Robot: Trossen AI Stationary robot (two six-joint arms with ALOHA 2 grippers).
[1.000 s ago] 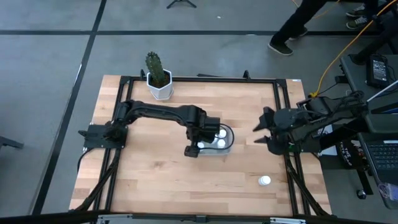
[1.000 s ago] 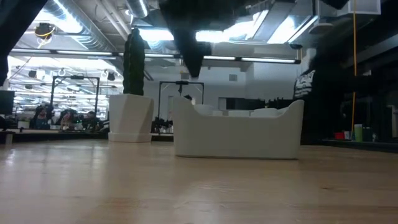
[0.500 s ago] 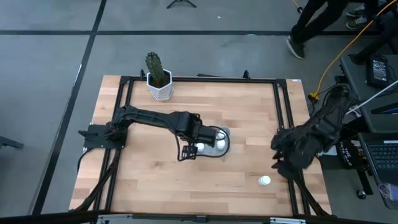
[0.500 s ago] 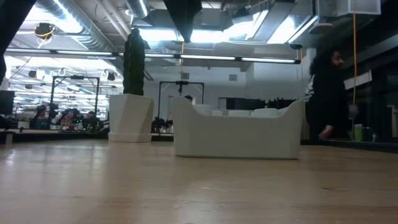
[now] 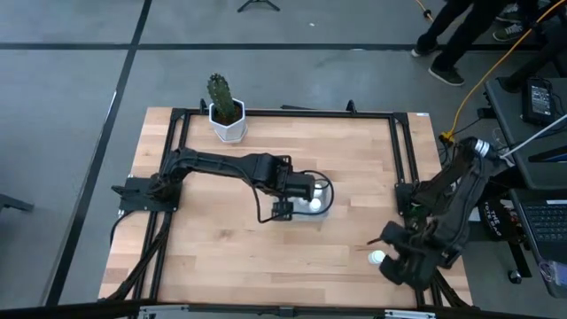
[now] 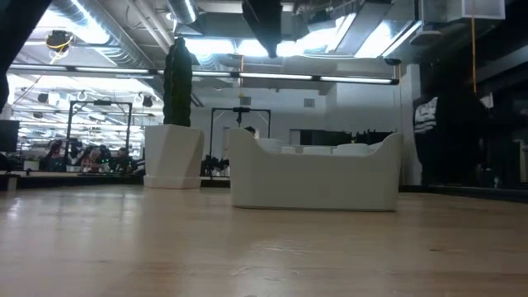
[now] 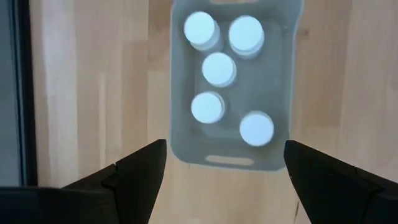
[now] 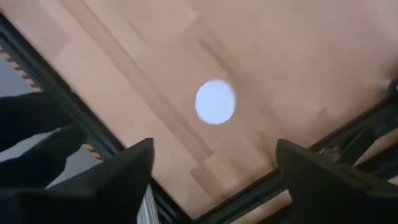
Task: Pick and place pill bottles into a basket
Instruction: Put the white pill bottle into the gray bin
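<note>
The pale grey-blue basket (image 5: 317,198) stands mid-table and holds several white-capped pill bottles (image 7: 219,68), all upright on its floor. My left gripper (image 5: 283,210) hovers above the basket's near-left end, open and empty; its fingers show wide apart in the left wrist view (image 7: 225,155). One lone pill bottle (image 5: 377,258) stands on the table near the front right corner. My right gripper (image 5: 391,257) hangs just right of and above it, open; the bottle (image 8: 215,101) shows between and beyond its fingers (image 8: 214,152). In the low view the basket (image 6: 318,177) rests flat on the wood.
A white hexagonal pot with a cactus (image 5: 226,113) stands at the far left of the table. A black frame rail (image 5: 409,190) runs along the table's right edge, close to the lone bottle. A person's legs (image 5: 452,35) show on the floor beyond the far right.
My right gripper has swung from the table's right edge toward the near edge and now hangs by the lone bottle. My left gripper has risen above the basket and shifted slightly right. The basket and bottles have kept still.
</note>
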